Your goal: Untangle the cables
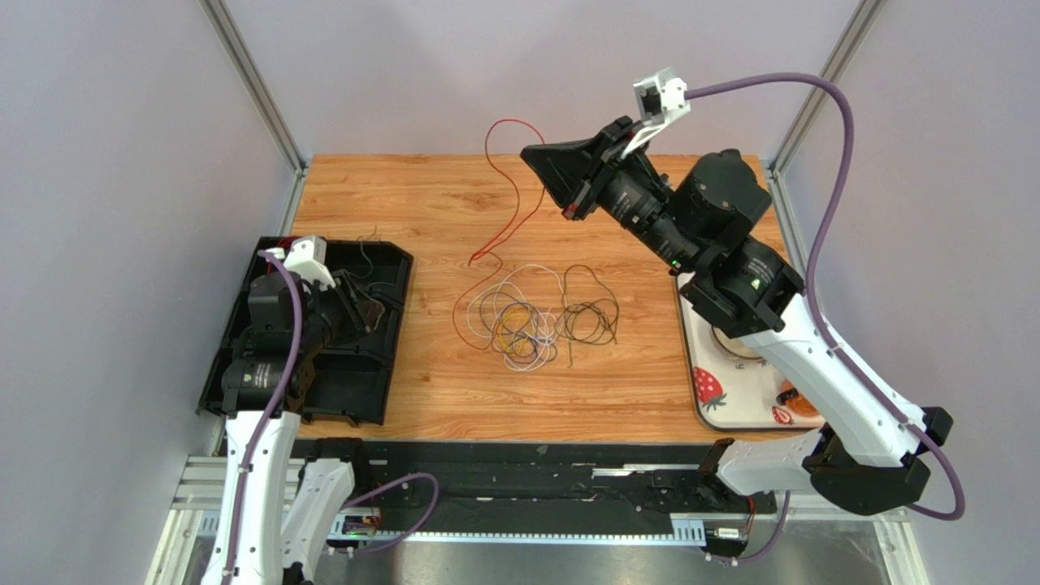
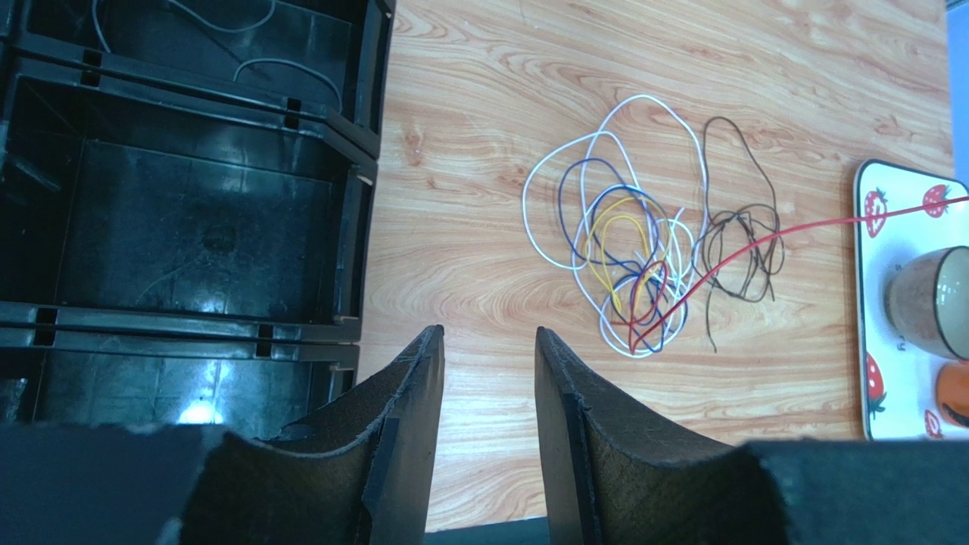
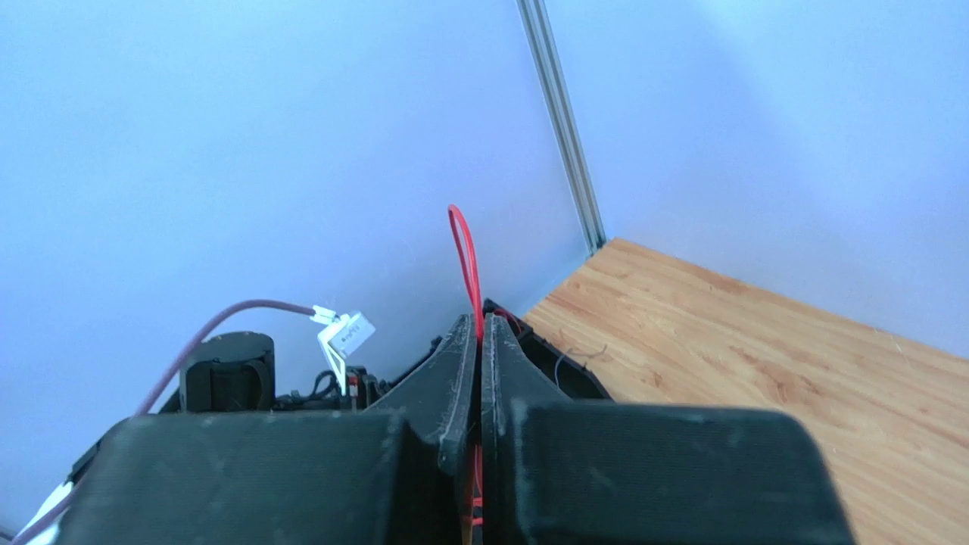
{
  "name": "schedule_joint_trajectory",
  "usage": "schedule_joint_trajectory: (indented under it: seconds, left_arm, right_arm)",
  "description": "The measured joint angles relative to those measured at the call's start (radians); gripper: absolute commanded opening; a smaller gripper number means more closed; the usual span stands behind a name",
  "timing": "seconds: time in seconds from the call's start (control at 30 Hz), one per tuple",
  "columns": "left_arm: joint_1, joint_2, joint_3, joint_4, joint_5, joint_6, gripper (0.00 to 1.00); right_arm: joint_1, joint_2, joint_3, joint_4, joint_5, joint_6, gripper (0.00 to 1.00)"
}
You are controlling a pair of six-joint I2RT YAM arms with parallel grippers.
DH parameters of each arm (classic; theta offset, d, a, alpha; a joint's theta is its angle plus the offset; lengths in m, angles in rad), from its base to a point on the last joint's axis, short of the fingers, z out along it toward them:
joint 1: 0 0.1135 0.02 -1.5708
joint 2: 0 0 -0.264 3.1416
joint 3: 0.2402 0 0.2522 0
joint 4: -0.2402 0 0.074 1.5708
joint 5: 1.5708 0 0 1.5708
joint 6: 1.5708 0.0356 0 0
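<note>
- At the middle of the counter (image 1: pixel 403 195), a loose tangle of cables (image 1: pixel 527 323) — white, purple, blue and yellow loops overlapping, flat on the wood.
- Just at 3 o'clock of that tangle, a dark brown cable (image 1: pixel 591 311) in loops of its own, overlapping the bunch's edge.
- Out of the tangle toward 12 o'clock, a red cable (image 1: pixel 523 207), raised off the wood and running up to the right fingers. Lower end tucked among the blue and yellow loops in the left wrist view.
- Right fingers (image 3: pixel 479 341) pressed fully together on the red cable, high over the far side of the counter at about 1 o'clock, a red loop standing up past the tips.
- Left fingers (image 1: pixel 364 307) partway open with nothing between them, well above the black tray (image 1: pixel 372 384) at 9 o'clock, tips pointing toward the tangle.
- In the tray's far compartment, a couple of thin pale wires (image 2: pixel 273 70) lying loose.
- At 4 o'clock, partly under the right arm, a strawberry-print plate (image 1: pixel 733 408) with a brown cup (image 2: pixel 927 301) on it — well apart from the cables.
</note>
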Motion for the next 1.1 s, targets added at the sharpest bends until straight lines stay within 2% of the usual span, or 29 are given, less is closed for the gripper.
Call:
schedule_joint_trajectory:
  seconds: [0.07,0.2,0.37,0.5,0.67,0.9,1.1]
  left_arm:
    - [0.0,-0.007,0.0,0.0,0.006,0.0,0.46]
    - [0.0,-0.023,0.0,0.004,0.036,0.003,0.48]
    - [-0.002,-0.032,-0.005,0.031,0.104,0.013,0.51]
    - [-0.035,-0.042,-0.011,0.044,0.129,0.015,0.51]
    - [-0.109,-0.071,-0.017,0.046,0.124,0.015,0.5]
    - [-0.115,-0.081,-0.017,0.051,0.101,0.015,0.49]
    - [-0.116,-0.073,-0.017,0.052,0.101,0.015,0.49]
  right_arm:
    - [0.0,-0.024,-0.045,0.04,0.004,0.002,0.0]
    - [0.001,-0.093,-0.288,0.095,0.059,0.032,0.0]
    - [0.0,-0.113,-0.598,0.077,0.119,0.1,0.0]
    - [-0.003,-0.113,-0.729,0.062,0.109,0.163,0.0]
    - [-0.003,-0.053,-0.739,0.122,0.005,0.229,0.0]
    - [0.019,0.296,-0.599,0.129,-0.141,0.255,0.0]
    - [0.027,0.485,-0.538,0.108,-0.18,0.254,0.0]
